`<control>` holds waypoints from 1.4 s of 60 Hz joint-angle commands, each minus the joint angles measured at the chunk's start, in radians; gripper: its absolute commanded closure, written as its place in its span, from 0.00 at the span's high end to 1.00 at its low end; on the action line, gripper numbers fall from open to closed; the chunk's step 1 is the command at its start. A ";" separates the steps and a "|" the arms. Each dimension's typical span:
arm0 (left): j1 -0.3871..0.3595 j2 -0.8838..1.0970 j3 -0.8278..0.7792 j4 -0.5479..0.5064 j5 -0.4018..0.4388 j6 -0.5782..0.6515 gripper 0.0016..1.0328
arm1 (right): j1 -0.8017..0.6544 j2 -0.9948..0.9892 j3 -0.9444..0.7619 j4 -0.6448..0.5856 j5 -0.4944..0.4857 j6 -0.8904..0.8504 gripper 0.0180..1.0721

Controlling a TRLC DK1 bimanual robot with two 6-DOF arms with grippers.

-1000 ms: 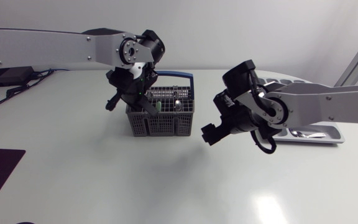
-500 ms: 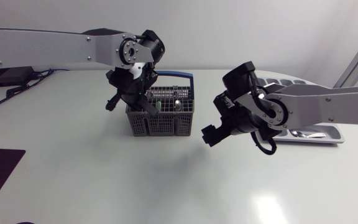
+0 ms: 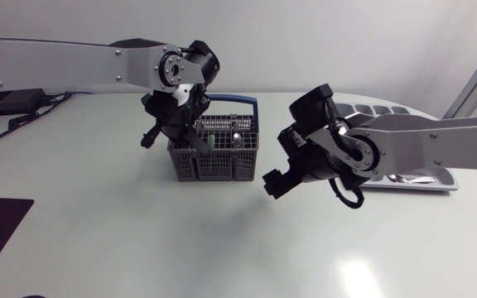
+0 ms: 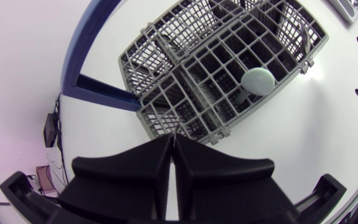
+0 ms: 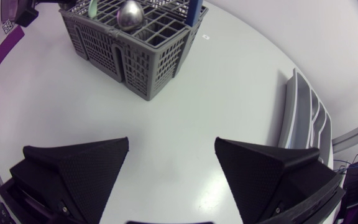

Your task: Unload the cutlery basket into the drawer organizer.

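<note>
Two pincers are in play over the white bench [image 3: 139, 240]. Nearest me is the right pincer [image 3: 273, 184], hanging low just right of the cutlery basket's near right corner. In its wrist view the right pincer [image 5: 171, 144] has its fingers well apart, with only bare bench between them and the basket ahead of them.

To the right, half hidden behind the right arm, lies the grey drawer organizer [image 3: 437, 185]. A piece of silver cutlery [image 3: 408, 177] rests in its nearest compartment, lying left to right. From the right wrist the drawer organizer [image 5: 306, 118] shows long, narrow compartments side by side.

Mid-bench stands the grey mesh cutlery basket [image 3: 215, 161], its long axis running left to right, with a blue handle [image 3: 243, 103] arching over its far side. A spoon [image 3: 235, 141] stands upright in it, bowl up and handle down in the grid.

Over the basket's left end is the left pincer [image 3: 195, 147], pointing down at the rim. In its own view the left pincer [image 4: 173, 138] has its fingers pressed together, and I can see nothing between them. Its tips sit at the corner of the cutlery basket [image 4: 210, 74].
</note>
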 commanded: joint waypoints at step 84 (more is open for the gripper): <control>-0.006 -0.061 -0.004 -0.042 0.006 0.006 0.04 | 0.156 0.061 -0.115 0.294 -0.097 0.009 0.95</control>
